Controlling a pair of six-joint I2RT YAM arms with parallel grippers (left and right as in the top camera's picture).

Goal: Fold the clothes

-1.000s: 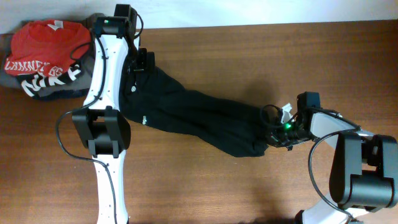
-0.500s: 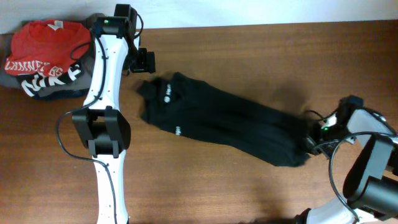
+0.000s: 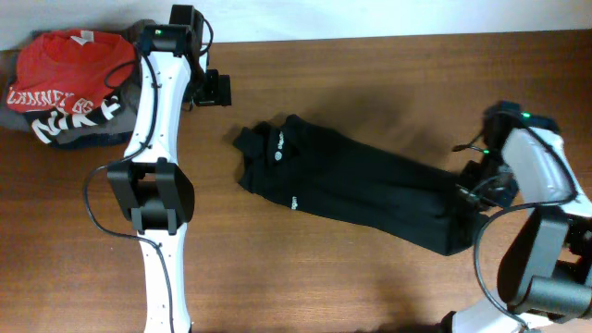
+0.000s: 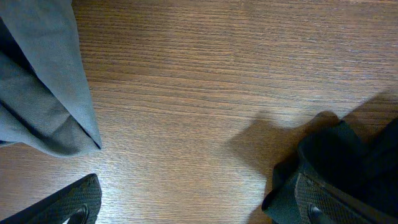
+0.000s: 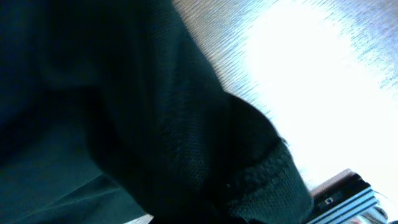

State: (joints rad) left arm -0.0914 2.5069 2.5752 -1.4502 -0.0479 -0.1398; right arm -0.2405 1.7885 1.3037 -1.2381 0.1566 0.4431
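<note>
Clothes [image 3: 370, 190]: one black garment (two white prints [image 3: 277, 141]).

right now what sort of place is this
Probably a robot lab bench for laundry practice: a left arm and a right arm at a wooden table, a black garment lying on it, a heap of other clothes at one corner.
</note>
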